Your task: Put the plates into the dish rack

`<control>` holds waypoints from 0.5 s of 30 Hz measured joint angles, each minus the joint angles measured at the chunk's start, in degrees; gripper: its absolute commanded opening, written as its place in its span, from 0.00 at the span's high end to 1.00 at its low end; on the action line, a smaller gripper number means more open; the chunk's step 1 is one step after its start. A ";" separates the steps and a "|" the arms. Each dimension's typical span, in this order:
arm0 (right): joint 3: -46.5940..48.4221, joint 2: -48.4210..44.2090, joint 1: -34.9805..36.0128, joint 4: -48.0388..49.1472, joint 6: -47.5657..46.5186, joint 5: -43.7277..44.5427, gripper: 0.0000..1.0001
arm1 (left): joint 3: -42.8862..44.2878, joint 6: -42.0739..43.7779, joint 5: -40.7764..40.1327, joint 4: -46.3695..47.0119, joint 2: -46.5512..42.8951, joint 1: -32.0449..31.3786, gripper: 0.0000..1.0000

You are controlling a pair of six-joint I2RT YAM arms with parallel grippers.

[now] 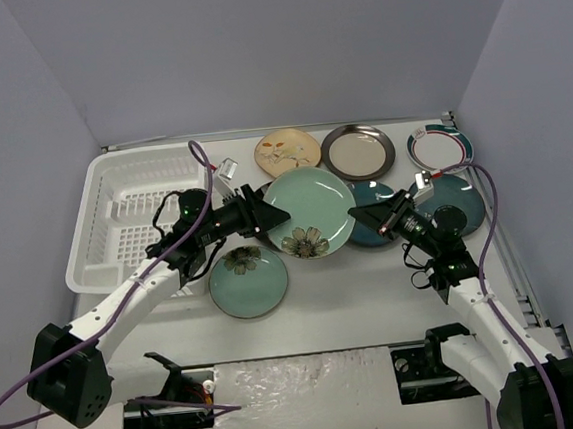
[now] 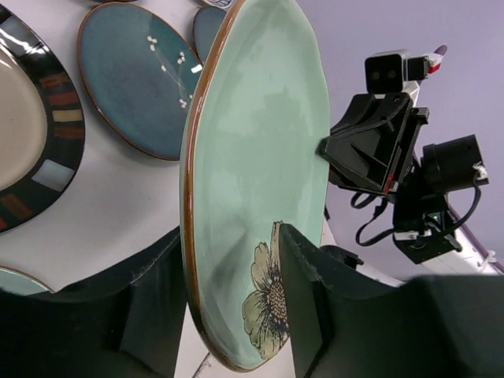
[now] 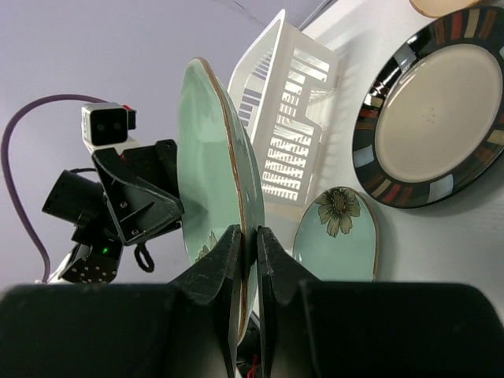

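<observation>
A light teal plate with a flower (image 1: pixel 311 207) is held up with its face tilted upward between both arms, above the table's middle. My right gripper (image 1: pixel 359 211) is shut on its right rim, fingers pinching the edge in the right wrist view (image 3: pixel 248 232). My left gripper (image 1: pixel 272 216) straddles the opposite rim (image 2: pixel 230 232), one finger over the flower face (image 2: pixel 303 299), the other behind the plate. The white dish rack (image 1: pixel 114 189) stands at the left and holds no plates. A second teal plate (image 1: pixel 248 281) lies flat in front of it.
Flat at the back lie a tan floral plate (image 1: pixel 287 152), a dark-rimmed beige plate (image 1: pixel 357 151) and a white plate with a teal-red rim (image 1: pixel 439 148). Two dark blue plates (image 1: pixel 456 205) lie under my right arm. Grey walls enclose the table.
</observation>
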 measured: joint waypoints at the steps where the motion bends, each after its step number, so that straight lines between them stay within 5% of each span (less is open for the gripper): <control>1: 0.00 0.00 -0.02 0.41 0.09 0.00 1.00 | -0.02 -0.03 -0.09 0.02 0.00 0.02 0.81; 7: -0.26 0.11 -0.04 1.67 -0.62 0.29 0.96 | 0.00 -1.29 0.80 0.73 -0.51 0.02 1.00; 9: -0.26 0.11 0.03 1.53 -1.35 0.21 0.80 | 0.00 -1.35 0.81 0.34 -0.93 -0.07 1.00; 12: 0.13 -0.06 0.07 -0.59 -3.48 0.27 0.30 | 0.02 0.20 0.34 -2.04 -1.66 -0.11 1.00; 15: 2.71 -0.60 0.07 -5.96 -7.54 0.83 0.03 | 0.20 3.26 -0.98 -7.59 -2.65 -0.11 1.00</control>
